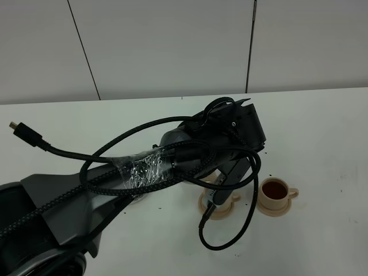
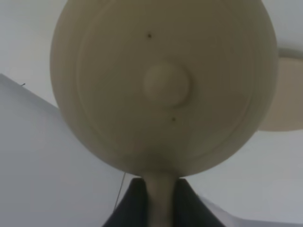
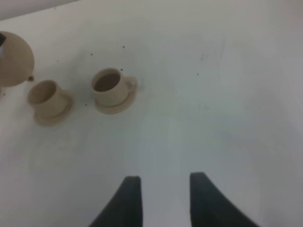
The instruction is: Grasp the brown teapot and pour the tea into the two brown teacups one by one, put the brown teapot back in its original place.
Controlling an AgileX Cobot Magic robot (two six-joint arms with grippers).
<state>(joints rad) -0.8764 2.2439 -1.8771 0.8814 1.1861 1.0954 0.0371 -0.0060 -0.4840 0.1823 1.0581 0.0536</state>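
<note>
So the left claw (image 2: pixel 160 198) is pinching the teapot (image 2: pixel 213 118) by its loop handle (image 2: pixel 160 184), with its black fingers (image 2: pixel 128 210) pressed in on either side. The pot is a squat, round, matte tan ceramic thing. Its lid (image 2: pixel 118 71) and the little round knob (image 2: pixel 166 85) are facing straight at the wrist camera, so the whole pot is tipping over.

The handle-to-spout line is running away from the claw toward the cups. The short spout (image 3: pixel 31 78) is angling down right at the rim of the second cup (image 3: pixel 45 98), though I can't see into that one. The filled cup (image 1: pixel 275 191) just beside it is holding dark reddish-brown tea (image 1: pixel 275 188). Both cups are small smooth tan cylinders with side loops, each sitting on a little round saucer (image 1: pixel 275 210) on the white desk (image 1: pixel 322 126).

From above, the left arm (image 1: pixel 190 155), black with braided cables (image 1: pixel 103 172) looping around it, is hiding the pot. The right claw (image 3: pixel 164 177) is hanging over bare desk well apart from the cups, fingers spread.
</note>
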